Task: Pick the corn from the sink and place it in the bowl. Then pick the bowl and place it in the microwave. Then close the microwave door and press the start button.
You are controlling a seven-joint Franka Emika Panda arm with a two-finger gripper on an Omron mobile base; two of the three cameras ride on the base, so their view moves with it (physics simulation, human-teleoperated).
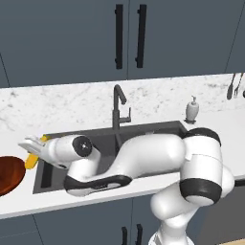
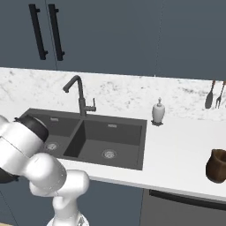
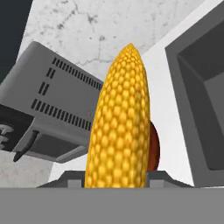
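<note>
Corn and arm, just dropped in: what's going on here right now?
The arm has the corn in its claw, shut on it, and has carried it out past the left end of the sink, close beside the bowl on the counter. In the hand view the cob stands up between the fingers, with a bit of the bowl's rim behind it. The corn is not yet in the bowl.

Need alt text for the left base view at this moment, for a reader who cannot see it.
The white arm reaches left over the sink, its pincer holding the yellow corn above the counter between the sink's left edge and the brown bowl. A dark faucet and a soap dispenser stand behind, under blue cabinets.
</note>
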